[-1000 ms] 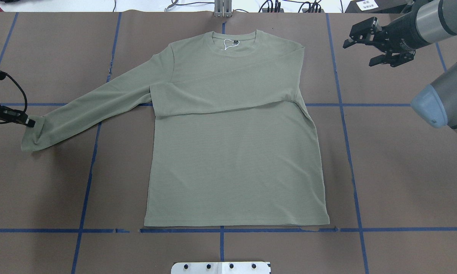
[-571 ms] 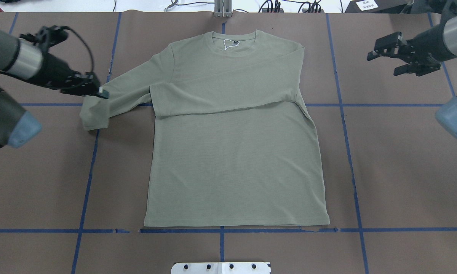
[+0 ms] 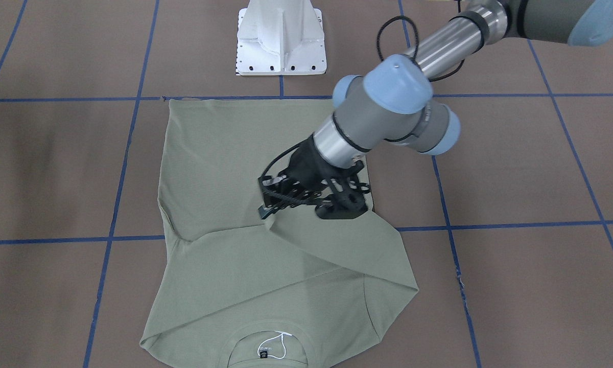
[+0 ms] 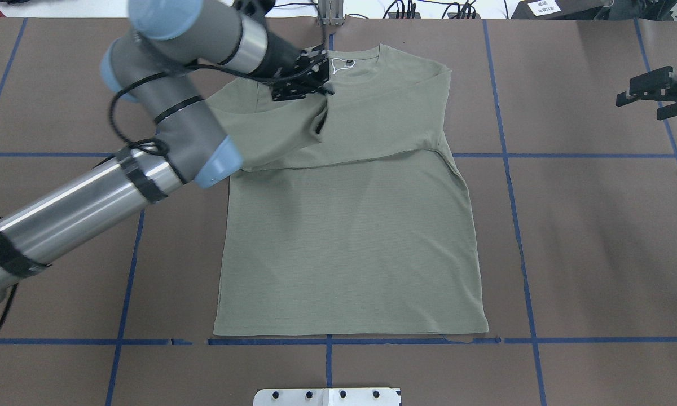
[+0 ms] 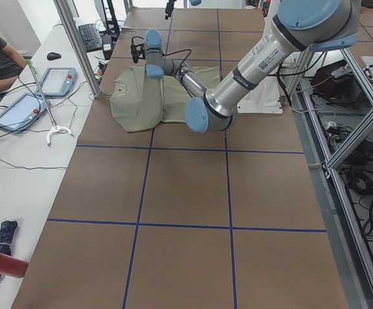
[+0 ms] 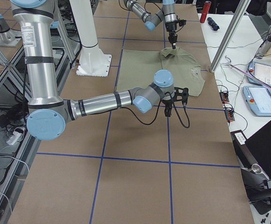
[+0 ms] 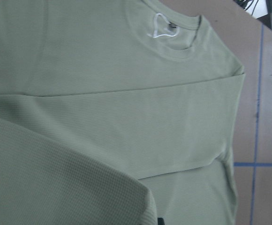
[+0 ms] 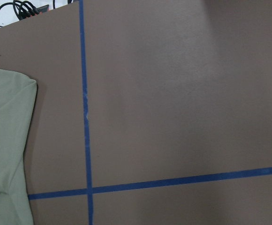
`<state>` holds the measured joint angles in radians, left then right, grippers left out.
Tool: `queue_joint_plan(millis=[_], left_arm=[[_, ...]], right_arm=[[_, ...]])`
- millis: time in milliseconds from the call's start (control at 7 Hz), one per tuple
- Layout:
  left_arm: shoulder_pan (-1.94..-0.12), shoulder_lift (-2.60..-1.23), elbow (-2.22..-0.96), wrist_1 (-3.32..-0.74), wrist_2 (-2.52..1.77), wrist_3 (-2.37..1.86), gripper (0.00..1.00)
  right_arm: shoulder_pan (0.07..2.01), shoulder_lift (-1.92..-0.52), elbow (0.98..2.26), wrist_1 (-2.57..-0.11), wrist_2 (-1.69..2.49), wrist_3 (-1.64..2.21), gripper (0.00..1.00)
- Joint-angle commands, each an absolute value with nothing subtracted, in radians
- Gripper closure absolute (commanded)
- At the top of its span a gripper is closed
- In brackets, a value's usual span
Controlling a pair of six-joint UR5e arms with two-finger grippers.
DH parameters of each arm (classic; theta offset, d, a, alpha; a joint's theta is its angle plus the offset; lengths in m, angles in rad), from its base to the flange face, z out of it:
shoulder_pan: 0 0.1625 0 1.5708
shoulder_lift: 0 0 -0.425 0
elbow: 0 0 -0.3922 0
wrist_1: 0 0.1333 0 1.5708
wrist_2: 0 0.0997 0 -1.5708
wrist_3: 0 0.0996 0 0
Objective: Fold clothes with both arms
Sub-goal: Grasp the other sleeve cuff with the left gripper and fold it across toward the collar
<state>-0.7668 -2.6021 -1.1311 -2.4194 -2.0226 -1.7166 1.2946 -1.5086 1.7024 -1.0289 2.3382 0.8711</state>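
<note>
A sage-green long-sleeved shirt [image 4: 350, 242] lies flat, one sleeve folded across its chest. The left gripper [image 4: 322, 90] pinches the other cuff [image 4: 316, 115] above it; the right gripper [image 4: 643, 103] hangs spread, well aside.

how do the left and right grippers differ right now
The left gripper is shut on the sleeve of the shirt; the right gripper is open and empty. The left gripper is above the shirt's chest near the collar; the right gripper hangs over the table beside the shirt. Both are black two-finger grippers.
</note>
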Motion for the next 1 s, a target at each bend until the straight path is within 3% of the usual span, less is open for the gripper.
queue_joint_plan(millis=[0, 429, 571, 714, 857], left_arm=[[-0.645, -2.734, -0.968, -2.45, -1.78, -1.764, 1.0], [-0.575, -2.804, -0.78, -2.561, -1.63, -1.773, 1.0], [-0.575, -2.839, -0.717, -2.598, -1.623, -1.778, 0.92], [-0.574, -2.877, -0.643, -2.637, -1.583, -1.782, 0.81], [-0.566, -2.887, -0.621, -2.66, -1.55, -1.801, 0.5]], right_arm=[[1.325, -1.531, 1.694, -1.029, 2.35, 0.821, 0.0], [1.325, -1.542, 1.681, -1.026, 2.356, 0.821, 0.0], [1.325, -1.543, 1.684, -1.025, 2.37, 0.821, 0.0], [1.325, -1.545, 1.684, -1.025, 2.375, 0.821, 0.0], [1.325, -1.548, 1.686, -1.025, 2.375, 0.822, 0.0]])
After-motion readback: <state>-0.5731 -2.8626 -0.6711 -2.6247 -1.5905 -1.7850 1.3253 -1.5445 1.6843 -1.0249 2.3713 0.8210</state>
